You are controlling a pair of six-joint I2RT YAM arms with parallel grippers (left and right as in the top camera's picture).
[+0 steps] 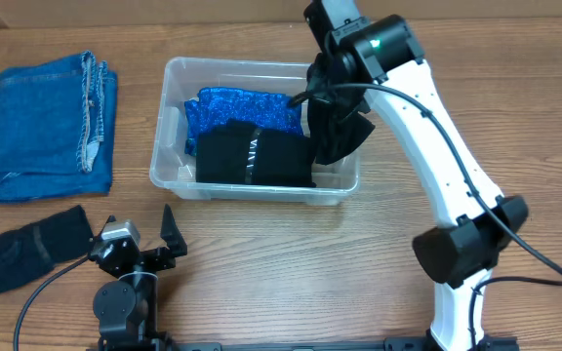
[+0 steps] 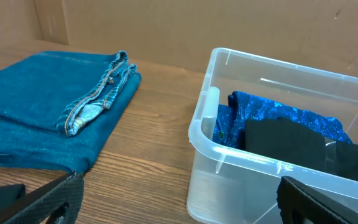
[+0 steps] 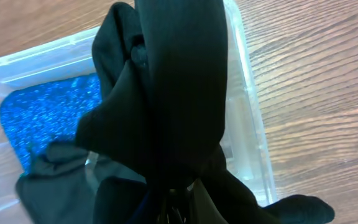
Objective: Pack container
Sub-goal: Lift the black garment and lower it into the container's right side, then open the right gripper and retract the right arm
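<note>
The clear plastic container [image 1: 178,180] stands mid-table and holds a blue patterned cloth [image 1: 232,105] and a folded black garment [image 1: 252,158]. It also shows in the left wrist view [image 2: 229,174] and the right wrist view [image 3: 247,106]. My right gripper [image 1: 322,97] is shut on a black garment [image 1: 338,132] that hangs over the container's right end; this garment [image 3: 166,93] fills the right wrist view. My left gripper [image 1: 137,242] is open and empty at the front of the table, left of the container.
Folded blue jeans [image 1: 52,122] lie at the left, also in the left wrist view [image 2: 48,106]. A dark garment [image 1: 32,246] lies at the front left, beside the left gripper. A cardboard wall stands behind the table.
</note>
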